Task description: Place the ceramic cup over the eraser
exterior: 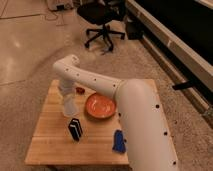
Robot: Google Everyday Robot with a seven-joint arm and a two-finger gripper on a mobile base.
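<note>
Wooden table [47, 145] on a speckled floor, office chair [102, 20] behind. My gripper [67, 99] sits at the top of the white ceramic cup [69, 109], left of the orange bowl [100, 106]; I cannot tell its grip. The striped black eraser [75, 129] stands upright just in front of the cup.

Dim warm light, gripper [67, 101] pale above table [50, 144]

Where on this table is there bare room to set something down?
Free: front-left wood, bordered by the eraser and blue block; also the left edge. Crowded mid-table: the gripper above the ceramic cup, beside the orange bowl.
</note>
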